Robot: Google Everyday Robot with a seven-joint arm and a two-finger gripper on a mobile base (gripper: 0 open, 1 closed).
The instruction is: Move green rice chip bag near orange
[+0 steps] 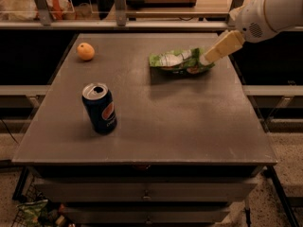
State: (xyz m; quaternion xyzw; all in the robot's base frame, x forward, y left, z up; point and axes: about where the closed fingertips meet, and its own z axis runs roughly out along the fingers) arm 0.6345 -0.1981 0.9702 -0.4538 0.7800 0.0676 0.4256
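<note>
The green rice chip bag [177, 61] is lying well apart from the orange [85, 51]; the gripper [206, 58] is hanging at its far end, likely for grasping; its grip I cannot tell.

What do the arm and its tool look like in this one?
The arm is a smooth, rounded white shell with a small round patch of dark dots on its side. The tool, at the right end of the green rice chip bag, is a flat, cream-tan, tapering piece. No cables show.
</note>
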